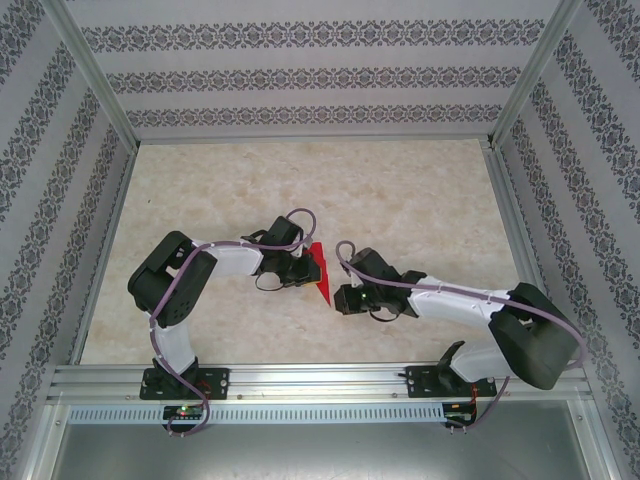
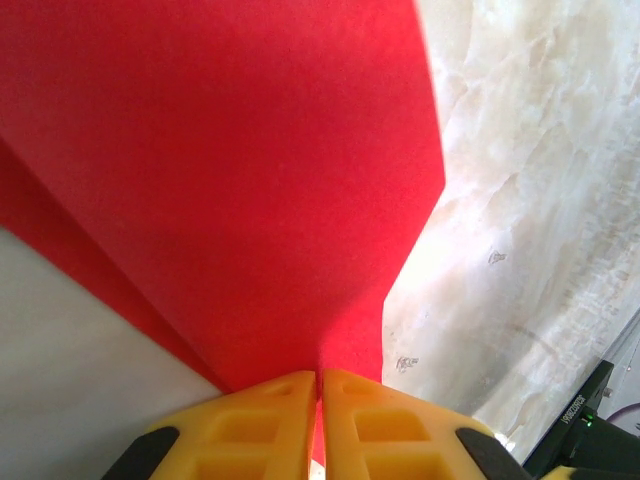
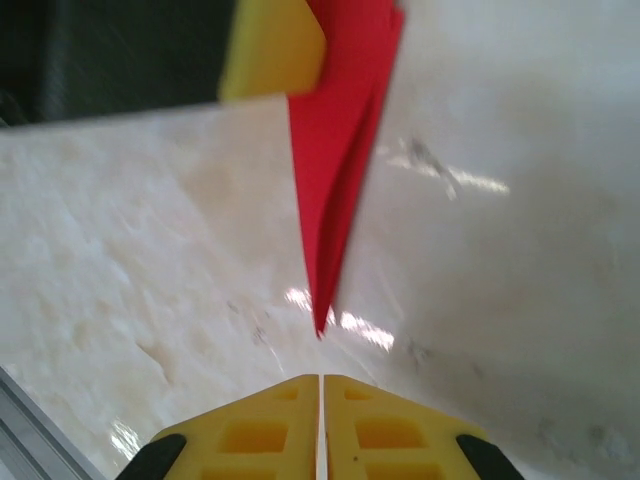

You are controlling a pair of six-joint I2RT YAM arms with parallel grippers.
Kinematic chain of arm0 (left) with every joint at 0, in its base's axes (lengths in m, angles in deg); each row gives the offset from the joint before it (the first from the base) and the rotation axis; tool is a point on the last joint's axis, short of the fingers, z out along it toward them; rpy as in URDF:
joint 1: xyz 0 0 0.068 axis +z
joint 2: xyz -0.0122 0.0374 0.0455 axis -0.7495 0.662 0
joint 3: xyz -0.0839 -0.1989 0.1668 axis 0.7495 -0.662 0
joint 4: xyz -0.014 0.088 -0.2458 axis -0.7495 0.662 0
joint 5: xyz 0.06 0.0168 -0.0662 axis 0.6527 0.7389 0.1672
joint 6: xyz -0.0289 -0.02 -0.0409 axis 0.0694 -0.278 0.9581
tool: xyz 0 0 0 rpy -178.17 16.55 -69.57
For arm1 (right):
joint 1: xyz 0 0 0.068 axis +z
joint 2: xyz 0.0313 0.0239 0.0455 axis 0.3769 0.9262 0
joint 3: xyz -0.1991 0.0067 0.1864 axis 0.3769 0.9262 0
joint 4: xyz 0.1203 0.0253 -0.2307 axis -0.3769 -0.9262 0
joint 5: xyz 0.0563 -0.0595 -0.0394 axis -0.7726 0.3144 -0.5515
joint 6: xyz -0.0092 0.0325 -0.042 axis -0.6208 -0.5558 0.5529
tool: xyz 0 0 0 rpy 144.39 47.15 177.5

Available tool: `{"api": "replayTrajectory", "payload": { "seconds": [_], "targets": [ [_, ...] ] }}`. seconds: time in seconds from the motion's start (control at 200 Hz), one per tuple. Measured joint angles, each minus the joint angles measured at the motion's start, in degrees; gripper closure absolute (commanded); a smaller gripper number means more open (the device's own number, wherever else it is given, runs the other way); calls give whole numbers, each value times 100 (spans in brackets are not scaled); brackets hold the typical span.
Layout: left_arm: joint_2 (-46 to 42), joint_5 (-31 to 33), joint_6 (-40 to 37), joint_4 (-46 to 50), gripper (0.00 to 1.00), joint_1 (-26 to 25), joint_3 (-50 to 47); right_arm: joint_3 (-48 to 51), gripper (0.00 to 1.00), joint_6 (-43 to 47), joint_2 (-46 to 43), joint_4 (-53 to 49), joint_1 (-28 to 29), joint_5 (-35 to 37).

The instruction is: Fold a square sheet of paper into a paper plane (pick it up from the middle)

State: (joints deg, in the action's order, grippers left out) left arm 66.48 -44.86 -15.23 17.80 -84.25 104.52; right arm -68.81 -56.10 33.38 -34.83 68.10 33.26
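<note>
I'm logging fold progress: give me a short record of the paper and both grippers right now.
paper: red paper, folded into a narrow pointed shape
holder: left gripper, shut on the red paper
other arm: right gripper, shut, empty; paper tip ahead of it, not touching
surface: pale marbled table

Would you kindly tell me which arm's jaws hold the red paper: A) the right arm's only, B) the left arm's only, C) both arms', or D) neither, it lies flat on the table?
B: the jaws of the left arm are shut on the red paper, while the jaws of the right arm are shut empty, the paper's tip ending short of them.
</note>
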Motion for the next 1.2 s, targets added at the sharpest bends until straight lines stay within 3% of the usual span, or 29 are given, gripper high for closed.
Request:
{"api": "replayTrajectory", "payload": {
  "seconds": [0.39, 0.684, 1.199],
  "targets": [
    [-7, -42, -7, -4, 86, 0, 0, -638, 93, -11, 1263, 496, -4, -24],
    [-79, 24, -374, 149, 84, 0, 201, -229, 92, -70, 1311, 1104, -109, -111],
    [-138, 223, -1067, 326, 83, 55, 470, -214, 92, -66, 1325, 1130, -149, -195]
  ]
}}
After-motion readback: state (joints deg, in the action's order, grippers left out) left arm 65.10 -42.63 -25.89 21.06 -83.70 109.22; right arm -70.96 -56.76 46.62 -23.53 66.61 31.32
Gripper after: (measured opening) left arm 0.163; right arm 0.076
